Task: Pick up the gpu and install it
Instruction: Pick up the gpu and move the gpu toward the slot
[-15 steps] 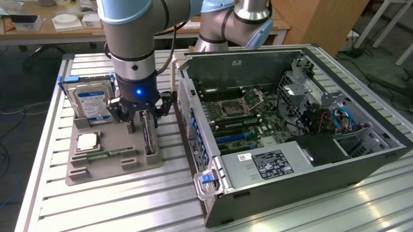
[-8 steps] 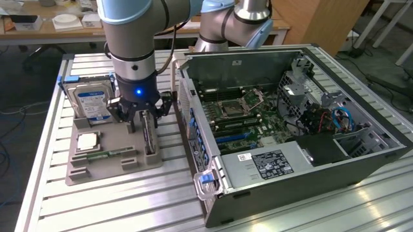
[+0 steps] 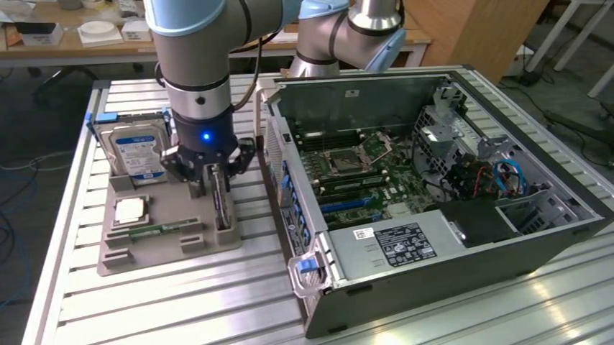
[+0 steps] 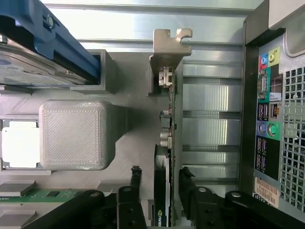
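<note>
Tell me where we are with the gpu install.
Done: the gripper is down over the gpu, jaws open on either side of it. In hand: nothing clamped yet; the card stands on edge in the grey holder. Left: grip, lift and seating in the open computer case, where no such card sits.

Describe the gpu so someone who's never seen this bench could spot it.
Left of the open computer case in the exterior view lies a grey parts tray. The gpu stands on edge in its slot nearest the case, straddled by the open hand. Unlike the labelled hard drive and small memory stick, it is a thin black card with a silver end bracket.
</note>
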{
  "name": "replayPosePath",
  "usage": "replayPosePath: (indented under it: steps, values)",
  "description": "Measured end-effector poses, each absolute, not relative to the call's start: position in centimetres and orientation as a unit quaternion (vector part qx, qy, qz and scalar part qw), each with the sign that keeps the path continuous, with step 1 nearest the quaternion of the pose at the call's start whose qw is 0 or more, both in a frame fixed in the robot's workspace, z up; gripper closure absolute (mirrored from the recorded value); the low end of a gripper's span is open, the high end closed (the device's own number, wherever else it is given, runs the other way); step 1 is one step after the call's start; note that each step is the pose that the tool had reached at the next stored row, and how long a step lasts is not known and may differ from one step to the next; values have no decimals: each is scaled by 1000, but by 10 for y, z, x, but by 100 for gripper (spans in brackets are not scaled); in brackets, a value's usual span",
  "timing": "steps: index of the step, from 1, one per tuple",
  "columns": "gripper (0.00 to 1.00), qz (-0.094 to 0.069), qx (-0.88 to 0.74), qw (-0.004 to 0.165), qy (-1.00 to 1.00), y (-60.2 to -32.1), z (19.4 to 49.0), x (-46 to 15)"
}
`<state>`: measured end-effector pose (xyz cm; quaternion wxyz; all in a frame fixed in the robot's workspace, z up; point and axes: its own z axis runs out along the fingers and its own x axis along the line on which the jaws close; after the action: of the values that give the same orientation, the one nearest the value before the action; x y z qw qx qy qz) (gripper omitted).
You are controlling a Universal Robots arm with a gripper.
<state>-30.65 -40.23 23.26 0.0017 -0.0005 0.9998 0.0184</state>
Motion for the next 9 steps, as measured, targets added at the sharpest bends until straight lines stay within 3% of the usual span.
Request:
replayPosePath:
  steps: [3, 5, 9]
  values:
    - [67, 18, -1, 2, 1000, -402, 233, -307]
    - [73, 18, -1, 2, 1000, -402, 233, -307]
    - [74, 18, -1, 2, 1000, -402, 233, -307]
